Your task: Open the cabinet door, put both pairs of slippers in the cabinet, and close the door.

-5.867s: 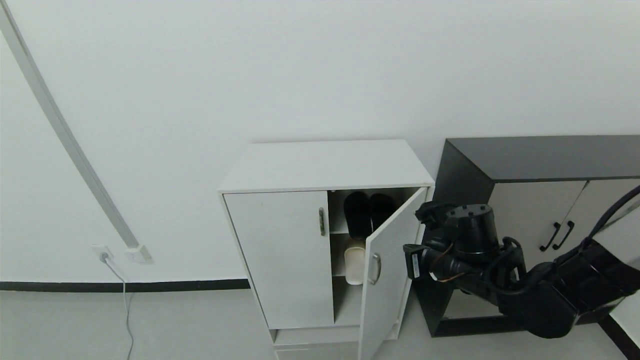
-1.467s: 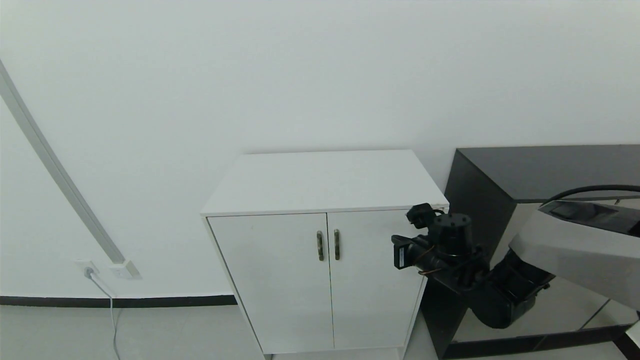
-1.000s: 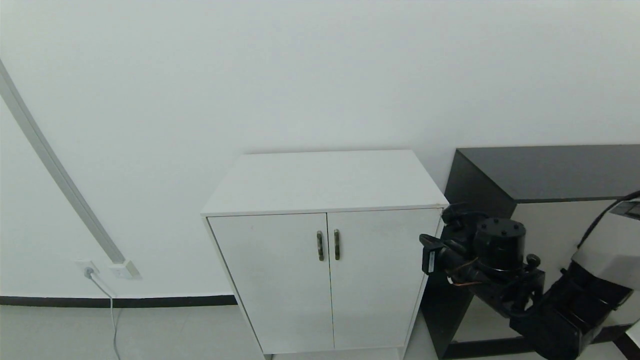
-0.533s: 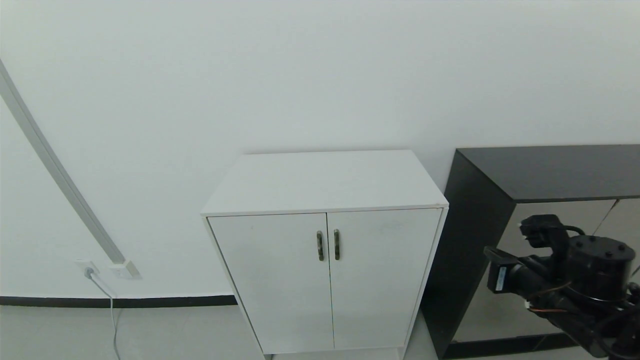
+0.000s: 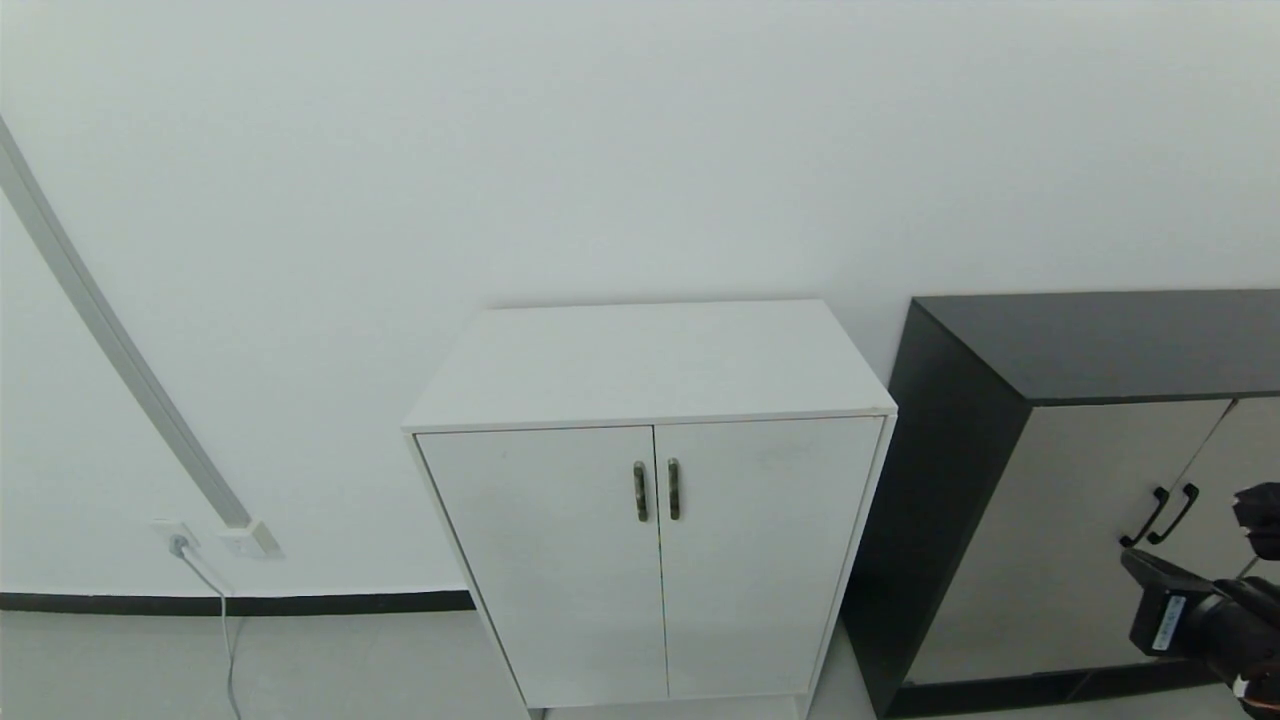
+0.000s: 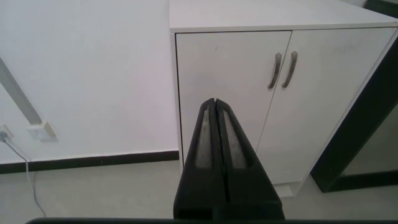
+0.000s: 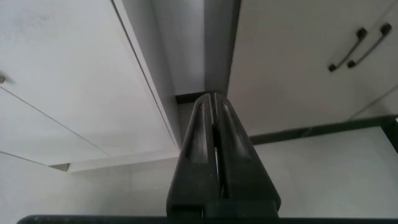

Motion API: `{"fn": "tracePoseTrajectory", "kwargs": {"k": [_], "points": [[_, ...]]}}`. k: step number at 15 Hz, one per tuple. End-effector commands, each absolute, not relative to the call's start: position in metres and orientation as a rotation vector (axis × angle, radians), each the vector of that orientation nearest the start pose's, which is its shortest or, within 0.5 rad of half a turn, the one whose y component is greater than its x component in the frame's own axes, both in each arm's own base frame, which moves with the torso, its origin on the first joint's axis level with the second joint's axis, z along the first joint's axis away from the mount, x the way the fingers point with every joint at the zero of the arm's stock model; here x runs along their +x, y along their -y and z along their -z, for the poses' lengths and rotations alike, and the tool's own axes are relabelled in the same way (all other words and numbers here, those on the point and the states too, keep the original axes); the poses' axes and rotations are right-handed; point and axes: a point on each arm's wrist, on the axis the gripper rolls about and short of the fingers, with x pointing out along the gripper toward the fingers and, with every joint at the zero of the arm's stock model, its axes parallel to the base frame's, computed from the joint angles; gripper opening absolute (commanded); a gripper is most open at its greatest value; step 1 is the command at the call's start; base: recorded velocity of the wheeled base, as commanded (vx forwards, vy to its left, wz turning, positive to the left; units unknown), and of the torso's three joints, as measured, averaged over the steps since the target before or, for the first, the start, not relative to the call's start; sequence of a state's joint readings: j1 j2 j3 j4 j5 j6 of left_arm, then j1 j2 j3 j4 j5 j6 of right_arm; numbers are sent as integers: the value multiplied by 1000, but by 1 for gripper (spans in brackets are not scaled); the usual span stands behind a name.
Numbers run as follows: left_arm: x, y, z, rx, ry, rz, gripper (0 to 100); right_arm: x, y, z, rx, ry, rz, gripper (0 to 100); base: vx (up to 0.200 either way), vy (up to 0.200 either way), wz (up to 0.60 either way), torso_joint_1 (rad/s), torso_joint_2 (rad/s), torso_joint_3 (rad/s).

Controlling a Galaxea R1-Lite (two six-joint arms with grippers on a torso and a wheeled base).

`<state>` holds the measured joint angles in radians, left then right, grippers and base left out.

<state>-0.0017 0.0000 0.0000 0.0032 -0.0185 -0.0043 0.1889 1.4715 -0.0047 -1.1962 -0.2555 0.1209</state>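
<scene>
Cabinet: The white cabinet stands in the lower middle of the head view, its back against the pale wall and its foot on the grey floor.
Doors: The left door and the right door are both shut, flush with the front. Their two upright handles sit side by side at the centre seam.
Left gripper: The left gripper has its fingers pressed together with nothing between them. It aims at the cabinet's front, its tips lined up with the left door and apart from it.
Right gripper: The right gripper is likewise closed and empty. It aims at the narrow gap between the white cabinet and the black cabinet, touching neither.
Right arm: The right arm shows at the lower right corner of the head view, cut by the frame edge. It sits low, in front of the black cabinet's grey doors, well apart from the white cabinet.
Black cabinet: It stands just beside the white cabinet at the right of the head view, with a pair of black handles on its front.
Wall fittings: A socket with a plugged cable sits at the lower left of the head view. A grey trunking strip runs aslant from the upper left edge down to a wall plate.
</scene>
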Motion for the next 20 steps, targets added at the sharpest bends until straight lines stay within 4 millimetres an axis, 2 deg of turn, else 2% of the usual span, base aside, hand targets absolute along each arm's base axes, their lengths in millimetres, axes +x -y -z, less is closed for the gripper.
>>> {"fn": "tracePoseTrajectory", "kwargs": {"k": [1, 7, 10, 11, 20], "points": [[-23, 0, -75, -5, -5, 20, 0, 139, -19, -120, 76, -198, 81, 0, 0, 0, 0, 0, 0, 0], [-23, 0, -75, -5, -5, 20, 0, 96, -13, -122, 82, -237, -1, 0, 0, 0, 0, 0, 0, 0], [-23, 0, -75, -6, -3, 20, 0, 81, -11, -117, 82, -279, -16, 0, 0, 0, 0, 0, 0, 0], [-23, 0, -75, -5, -5, 20, 0, 68, -9, -114, 85, -291, -51, 0, 0, 0, 0, 0, 0, 0], [-23, 0, -75, -8, -5, 20, 0, 26, -5, -90, 77, -407, -147, 0, 0, 0, 0, 0, 0, 0]]}}
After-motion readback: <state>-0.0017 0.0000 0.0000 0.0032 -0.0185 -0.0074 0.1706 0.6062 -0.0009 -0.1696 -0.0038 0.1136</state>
